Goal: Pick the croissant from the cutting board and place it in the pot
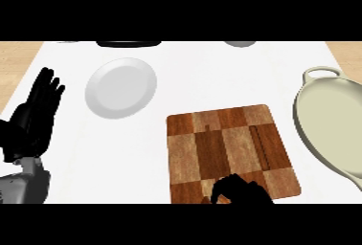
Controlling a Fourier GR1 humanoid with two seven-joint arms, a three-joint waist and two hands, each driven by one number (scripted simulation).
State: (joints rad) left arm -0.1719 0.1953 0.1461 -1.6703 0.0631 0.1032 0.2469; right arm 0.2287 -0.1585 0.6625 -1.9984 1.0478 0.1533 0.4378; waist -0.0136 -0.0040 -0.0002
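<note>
The wooden cutting board (pixel 230 143) lies in the middle of the counter, and a bit of the croissant shows at its near edge. My right hand (pixel 242 192) is over the board's near edge with its fingers curled downward. The rest of the croissant is hidden under that hand. The cream pot (pixel 310 125) with a loop handle stands at the right edge, partly cut off, and its inside looks bare. My left hand (pixel 32 117) rests open at the far left, fingers pointing up, away from the board.
A white plate (pixel 121 87) sits at the upper left of the counter. A dark object (pixel 128 43) and a grey one (pixel 240 43) peek in at the far edge. Light wood (pixel 14 55) shows beyond the counter's left side.
</note>
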